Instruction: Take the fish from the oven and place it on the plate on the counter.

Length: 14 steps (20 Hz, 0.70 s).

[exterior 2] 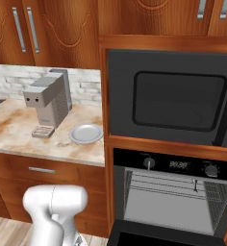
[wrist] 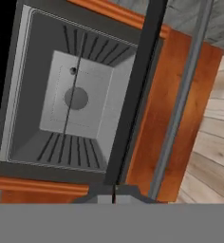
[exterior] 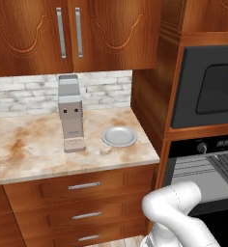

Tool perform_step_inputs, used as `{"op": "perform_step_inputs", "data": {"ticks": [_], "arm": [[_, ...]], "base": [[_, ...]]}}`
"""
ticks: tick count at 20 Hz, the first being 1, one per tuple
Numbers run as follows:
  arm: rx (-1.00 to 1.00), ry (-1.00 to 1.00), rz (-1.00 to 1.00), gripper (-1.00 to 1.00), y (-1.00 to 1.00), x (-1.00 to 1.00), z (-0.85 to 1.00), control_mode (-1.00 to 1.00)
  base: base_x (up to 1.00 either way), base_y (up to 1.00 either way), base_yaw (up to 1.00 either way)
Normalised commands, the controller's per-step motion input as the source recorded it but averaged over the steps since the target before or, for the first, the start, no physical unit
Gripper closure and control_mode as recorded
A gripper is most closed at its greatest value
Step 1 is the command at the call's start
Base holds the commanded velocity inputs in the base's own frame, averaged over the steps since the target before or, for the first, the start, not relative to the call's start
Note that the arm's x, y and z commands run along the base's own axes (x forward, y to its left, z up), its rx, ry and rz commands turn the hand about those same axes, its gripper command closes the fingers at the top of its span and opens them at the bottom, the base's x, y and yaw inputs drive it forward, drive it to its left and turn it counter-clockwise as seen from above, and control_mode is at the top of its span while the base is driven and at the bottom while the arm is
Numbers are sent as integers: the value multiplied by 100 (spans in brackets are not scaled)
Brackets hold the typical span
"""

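Note:
The oven (exterior 2: 178, 166) stands open, its door (exterior 2: 134, 236) folded down and its grey wire racks (exterior 2: 163, 187) bare to view. A small dark slim thing, likely the fish (exterior 2: 195, 184), sits on the upper rack at the right. In the hand view I look into the oven cavity (wrist: 23, 95); a dark speck beside the rack, likely the fish (wrist: 72, 71), lies deep inside. My gripper (wrist: 114, 198) is shut with nothing between its tips, outside the oven by the door's edge (wrist: 140, 95) and steel handle bar (wrist: 180, 95). The pale grey plate (exterior: 119, 136) (exterior 2: 86, 133) lies empty on the counter (exterior: 29, 144).
A grey coffee machine (exterior: 70, 113) (exterior 2: 47, 103) stands left of the plate. Above the oven sits a black unit with a dark glass window (exterior 2: 175, 98). Wooden drawers with steel handles (exterior: 82, 185) run under the counter. Wood floor (wrist: 213, 142) lies beyond the door.

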Motion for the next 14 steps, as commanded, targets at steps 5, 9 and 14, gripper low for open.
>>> {"op": "perform_step_inputs", "data": {"ticks": [5,9,14], "arm": [[3,-15,14,100,-13,-68,100,-100],[7,-9,11,100,-9,-46,100,-100],[6,0,4,100,0,-9,100,-100]], "base": [[0,0,0],[0,0,0],[0,0,0]]}}
